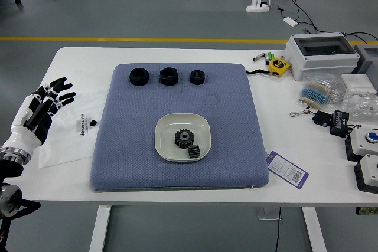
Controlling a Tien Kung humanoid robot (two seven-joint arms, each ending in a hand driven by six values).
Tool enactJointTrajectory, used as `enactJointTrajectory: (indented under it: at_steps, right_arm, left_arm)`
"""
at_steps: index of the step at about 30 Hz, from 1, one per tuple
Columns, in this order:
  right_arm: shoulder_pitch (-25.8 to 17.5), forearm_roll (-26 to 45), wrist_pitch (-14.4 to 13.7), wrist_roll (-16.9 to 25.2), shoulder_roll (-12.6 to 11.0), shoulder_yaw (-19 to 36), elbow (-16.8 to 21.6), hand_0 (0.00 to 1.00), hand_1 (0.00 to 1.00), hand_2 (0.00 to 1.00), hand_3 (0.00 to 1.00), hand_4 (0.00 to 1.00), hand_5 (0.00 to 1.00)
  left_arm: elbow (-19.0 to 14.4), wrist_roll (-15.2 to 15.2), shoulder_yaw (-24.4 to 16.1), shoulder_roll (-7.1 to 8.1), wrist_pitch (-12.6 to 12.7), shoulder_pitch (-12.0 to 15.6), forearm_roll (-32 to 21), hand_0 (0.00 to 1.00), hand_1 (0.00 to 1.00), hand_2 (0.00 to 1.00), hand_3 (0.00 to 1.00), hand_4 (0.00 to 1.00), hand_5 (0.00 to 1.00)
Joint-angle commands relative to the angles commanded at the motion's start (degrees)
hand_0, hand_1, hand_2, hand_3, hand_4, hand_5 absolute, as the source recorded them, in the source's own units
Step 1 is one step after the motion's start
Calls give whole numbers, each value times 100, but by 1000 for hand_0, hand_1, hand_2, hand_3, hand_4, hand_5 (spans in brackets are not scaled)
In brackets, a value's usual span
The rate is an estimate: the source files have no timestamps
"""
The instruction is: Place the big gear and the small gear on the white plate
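My left hand is over the table's left edge, its fingers spread and holding nothing, well to the left of the plate. The white plate lies on the blue-grey mat. Inside it the big gear lies flat near the middle, teeth outward. The small gear is in the plate too, just below and right of the big one, seemingly on its side. My right hand is out of view.
Three black nuts stand along the mat's far edge. A plastic bag lies at the left. On the right are a yellow tape measure, a tag, a white box and button boxes.
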Motion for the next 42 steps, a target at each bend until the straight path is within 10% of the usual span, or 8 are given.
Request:
enactJointTrajectory:
  at_steps: [42]
  right_arm:
    - [10, -15, -13, -5, -7, 3, 4, 711, 720, 796, 727, 984, 798]
  left_arm:
    - [-10, -12, 72, 14, 12, -34, 50, 732, 674, 731, 720, 970, 583]
